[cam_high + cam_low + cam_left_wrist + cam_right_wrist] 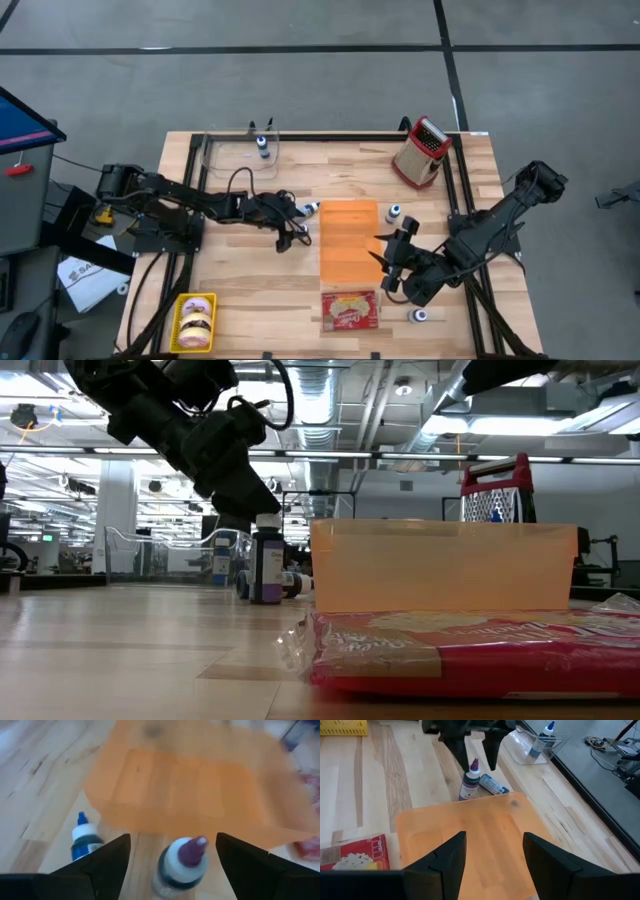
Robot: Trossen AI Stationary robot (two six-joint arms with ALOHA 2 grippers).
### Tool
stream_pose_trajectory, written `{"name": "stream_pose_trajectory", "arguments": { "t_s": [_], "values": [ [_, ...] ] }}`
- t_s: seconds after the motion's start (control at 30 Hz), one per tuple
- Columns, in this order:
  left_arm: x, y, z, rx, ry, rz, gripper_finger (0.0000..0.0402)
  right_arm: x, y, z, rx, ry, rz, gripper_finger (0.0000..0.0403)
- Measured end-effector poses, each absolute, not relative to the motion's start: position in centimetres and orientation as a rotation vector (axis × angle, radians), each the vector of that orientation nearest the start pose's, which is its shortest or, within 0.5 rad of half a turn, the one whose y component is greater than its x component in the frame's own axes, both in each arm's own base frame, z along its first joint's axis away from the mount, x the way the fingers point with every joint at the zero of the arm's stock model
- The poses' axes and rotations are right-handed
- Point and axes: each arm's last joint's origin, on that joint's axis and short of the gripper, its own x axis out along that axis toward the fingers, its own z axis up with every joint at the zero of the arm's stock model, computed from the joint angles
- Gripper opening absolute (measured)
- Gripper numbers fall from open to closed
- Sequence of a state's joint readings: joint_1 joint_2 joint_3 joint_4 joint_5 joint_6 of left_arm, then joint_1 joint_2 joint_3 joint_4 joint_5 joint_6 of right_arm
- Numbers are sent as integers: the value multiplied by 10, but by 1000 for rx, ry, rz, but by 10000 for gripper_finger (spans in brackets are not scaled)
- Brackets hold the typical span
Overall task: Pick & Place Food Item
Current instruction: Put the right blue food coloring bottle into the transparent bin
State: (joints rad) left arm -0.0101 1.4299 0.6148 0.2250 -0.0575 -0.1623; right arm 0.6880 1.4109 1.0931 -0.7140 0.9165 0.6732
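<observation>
Fingers [476, 750] seemingly straddle upright purple-capped bottle [469, 782], unclamped.

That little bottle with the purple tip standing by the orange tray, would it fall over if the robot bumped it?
Probably yes. The little bottle stands upright, tall and narrow on a small base, so a sideways nudge would likely tip it. Its body looks round, so it might roll, like the other bottle lying beside it. The left gripper hovers open just above it.
</observation>
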Motion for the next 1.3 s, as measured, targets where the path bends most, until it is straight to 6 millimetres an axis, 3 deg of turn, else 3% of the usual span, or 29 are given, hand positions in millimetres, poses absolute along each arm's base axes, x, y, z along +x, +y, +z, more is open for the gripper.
{"name": "stream_pose_trajectory", "arguments": {
  "t_s": [0.3, 0.57, 0.7, 0.87, 1.03, 1.3],
  "values": [
    [258, -2, 221, -147, 394, 46, 292, 218, 151, 274, -92, 611, -448, 189],
    [243, -3, 258, -87, 182, 30, 292, 185, 105, 275, 83, 673, -794, 194],
    [245, -7, 273, -8, 24, -1, 292, 180, 88, 268, 110, 758, -828, 215],
    [245, -12, 277, 67, -22, -24, 292, 169, 71, 262, 198, 788, -747, 244],
    [245, -18, 277, 80, -27, -47, 292, 160, 49, 254, 340, 798, -689, 245],
    [244, -18, 281, 106, -62, -45, 292, 169, 30, 234, 264, 900, -656, 245]
  ]
}}
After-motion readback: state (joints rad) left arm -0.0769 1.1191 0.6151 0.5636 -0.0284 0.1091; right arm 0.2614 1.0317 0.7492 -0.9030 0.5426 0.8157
